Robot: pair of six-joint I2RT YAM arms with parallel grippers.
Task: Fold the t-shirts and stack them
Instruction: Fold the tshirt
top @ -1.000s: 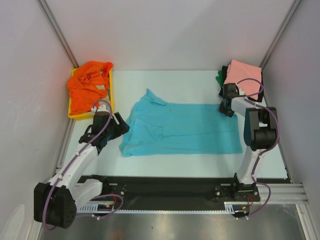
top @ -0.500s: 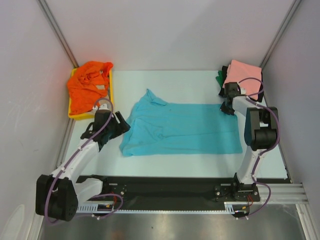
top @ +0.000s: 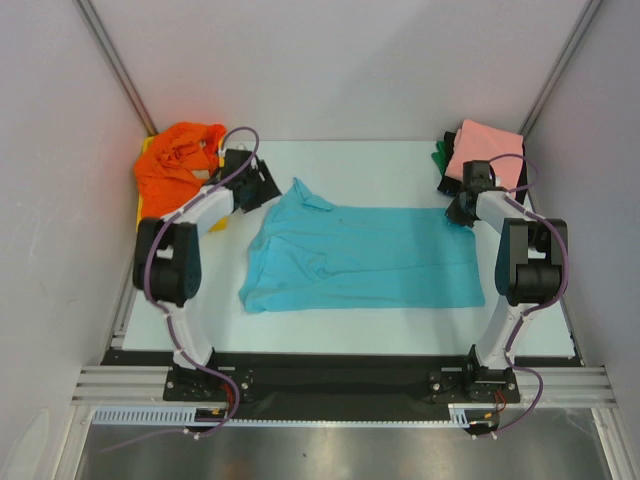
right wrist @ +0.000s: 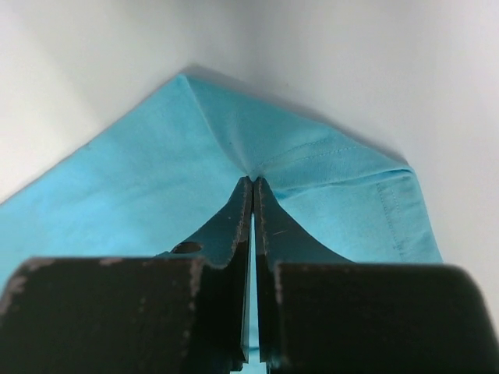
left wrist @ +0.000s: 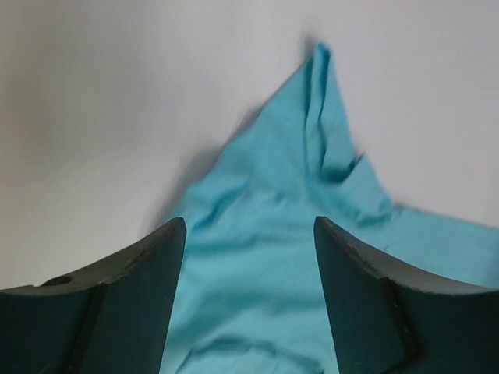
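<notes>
The left tool (left wrist: pixel 249 257) hangs spread wide over the turquoise t-shirt's (left wrist: pixel 288 234) pointed corner.

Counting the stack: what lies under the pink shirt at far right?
Green cloth and black cloth stick out from under the pink shirt at its left edge. The rest is covered, so the number of shirts cannot be told.

Both arms (top: pixel 196 210) are white tubes with chunky black joints, purple cables (top: pixel 240 129) looping off them, and scuffed dark wedge-shaped fingers (left wrist: pixel 117 312).
</notes>
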